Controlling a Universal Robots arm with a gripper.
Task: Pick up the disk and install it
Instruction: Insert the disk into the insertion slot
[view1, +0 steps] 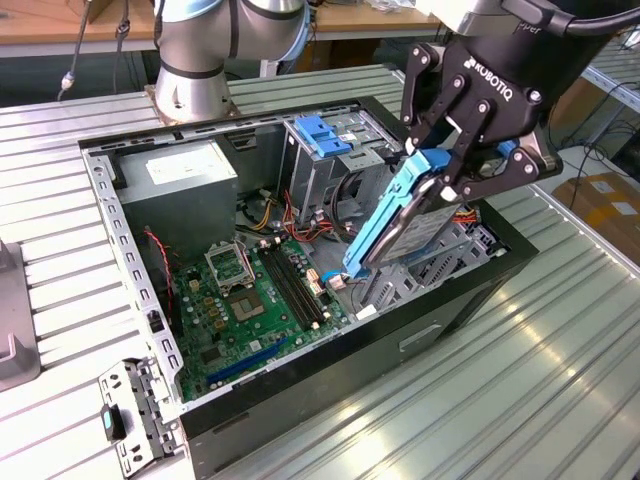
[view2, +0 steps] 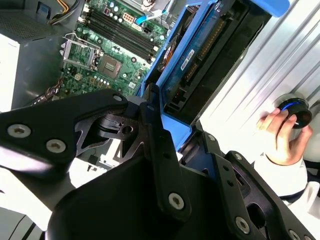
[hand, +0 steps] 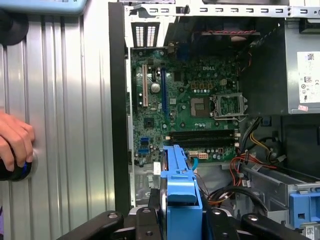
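Note:
The disk (view1: 400, 225), a dark drive in a bright blue carrier, hangs tilted with its lower end dipping into the open computer case (view1: 300, 372) on the exterior view's right side. My gripper (view1: 455, 175) is shut on its upper end, black fingers (view1: 452, 112) pressed on both sides of the blue frame. Below the disk lies a grey metal drive cage (view1: 445, 262). In the second wrist view the disk (view2: 200, 65) runs away from the fingers (view2: 156, 130). In the first wrist view the disk's blue edge (hand: 181, 195) stands between them, over the case's drive end.
Inside the case are the green motherboard (view1: 250, 300), a grey power supply (view1: 185, 175) and a light-blue latch piece (view1: 325, 135). A loose metal bracket (view1: 135, 410) lies on the ribbed table. A person's hand (view2: 280, 135) rests on a round knob (view2: 295, 111) beside the case.

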